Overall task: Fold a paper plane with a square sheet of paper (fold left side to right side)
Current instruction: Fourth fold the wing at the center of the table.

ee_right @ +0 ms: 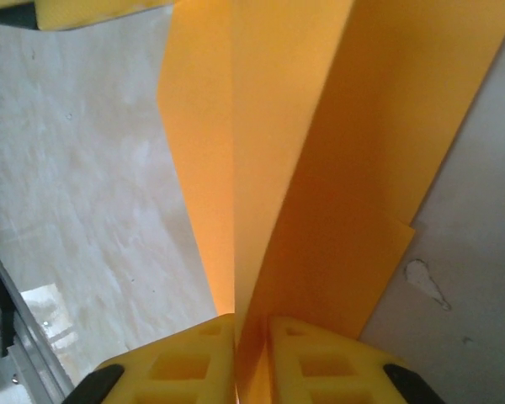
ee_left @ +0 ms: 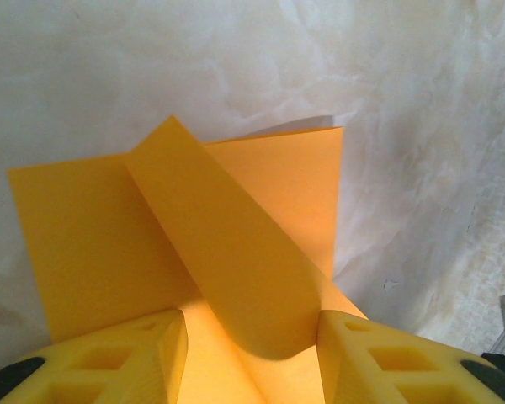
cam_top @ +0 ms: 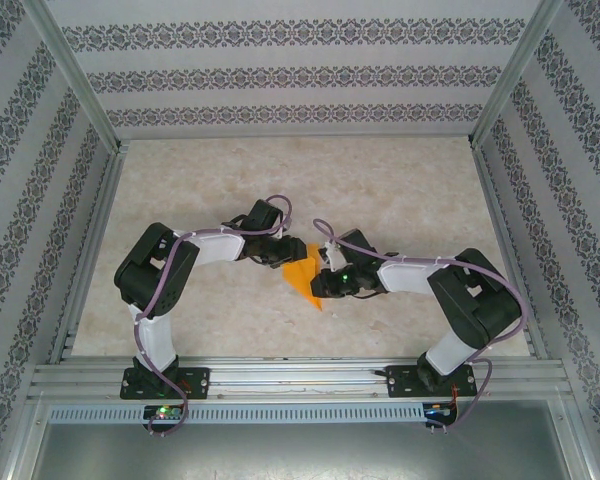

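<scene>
left pincer (ee_left: 252,337) partly open, right pincer (ee_right: 251,337) nearly tight

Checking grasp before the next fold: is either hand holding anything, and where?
Right hand has its jaws slightly apart around the orange paper at its folded layers' near edge. Left hand straddles a flap, jaws apart, not clamping.

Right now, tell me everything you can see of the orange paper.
The orange paper is thin, plain and bright, partly folded into layers with sharp creases and one flap curling over. It sits on the table between the two arms, a tip pointing toward the near edge. The right gripper has its fingers slightly apart around a raised fold; the left gripper has its fingers apart either side of the curled flap.
</scene>
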